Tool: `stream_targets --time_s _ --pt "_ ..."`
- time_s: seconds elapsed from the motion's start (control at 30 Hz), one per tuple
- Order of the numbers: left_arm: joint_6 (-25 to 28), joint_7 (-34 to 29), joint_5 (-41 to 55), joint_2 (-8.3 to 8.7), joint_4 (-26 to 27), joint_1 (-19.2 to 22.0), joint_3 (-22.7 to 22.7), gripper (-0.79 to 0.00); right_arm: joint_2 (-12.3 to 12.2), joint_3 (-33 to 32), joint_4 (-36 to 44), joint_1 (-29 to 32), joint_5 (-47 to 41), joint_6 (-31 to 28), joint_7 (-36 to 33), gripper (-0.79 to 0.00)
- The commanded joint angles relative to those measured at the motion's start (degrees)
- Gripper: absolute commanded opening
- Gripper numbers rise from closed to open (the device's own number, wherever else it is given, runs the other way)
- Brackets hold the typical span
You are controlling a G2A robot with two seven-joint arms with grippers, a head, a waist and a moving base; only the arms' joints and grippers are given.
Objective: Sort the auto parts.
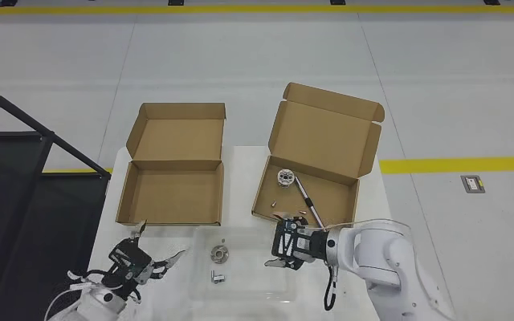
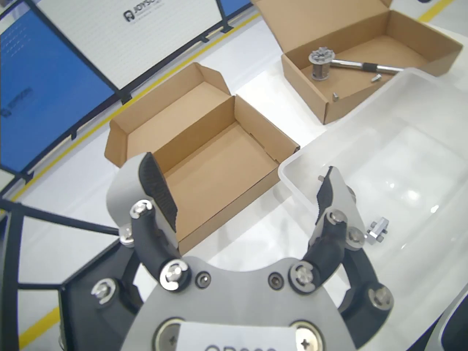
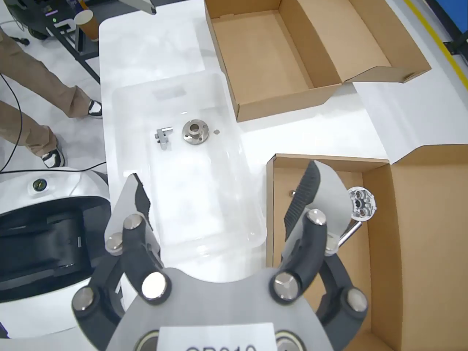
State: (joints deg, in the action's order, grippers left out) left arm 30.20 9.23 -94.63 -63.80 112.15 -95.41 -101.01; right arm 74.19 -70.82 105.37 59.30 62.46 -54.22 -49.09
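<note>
Sorting part-done: toothed hub [image 1: 284, 176] and rod [image 1: 307, 199] lie in right box [image 1: 345, 193] at table's 2 o'clock, flange disc [image 1: 218, 254] and bracket [image 1: 217, 278] await in clear tray [image 3: 204, 199] at 6 o'clock, left gripper [image 2: 239, 166] and right gripper [image 3: 223, 171] fingers spread, holding nothing.

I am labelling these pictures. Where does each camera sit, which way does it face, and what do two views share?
Top view: above the arms, facing down on the table, clear tray, empty box and parts box; the left gripper and right gripper show.
Left wrist view: on that wrist, facing past the open left gripper toward the empty box.
Right wrist view: on that wrist, facing down past the open right gripper at the tray.
Shared: both wrist views show the bracket in the tray.
</note>
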Motion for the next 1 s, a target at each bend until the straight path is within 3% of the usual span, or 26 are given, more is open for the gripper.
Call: stream_targets --time_s 0.0,0.17,0.6,0.8,0.97 --pt "4.01 0.38 -2.78 0.44 0.09 2.04 0.31 0.000 -0.42 0.16 -0.19 0.29 -1.16 -0.75 -0.22 0.000" --pt "14.64 2.49 -16.67 2.08 2.76 5.58 2.06 0.000 -1.24 0.95 -0.34 1.08 -0.28 -1.43 0.46 0.000" --pt "14.64 2.49 -16.67 2.08 2.76 5.58 2.06 0.000 -1.25 0.86 -0.20 1.17 -0.07 -0.98 0.76 0.000" --pt "16.59 -0.80 -18.05 2.34 3.13 6.40 3.19 0.000 -1.88 -2.46 3.26 3.44 6.39 2.57 10.99 0.000" --pt "25.97 -1.86 -20.80 3.36 3.77 12.10 4.79 0.000 -2.64 -5.74 7.31 6.89 11.40 2.80 19.86 0.000"
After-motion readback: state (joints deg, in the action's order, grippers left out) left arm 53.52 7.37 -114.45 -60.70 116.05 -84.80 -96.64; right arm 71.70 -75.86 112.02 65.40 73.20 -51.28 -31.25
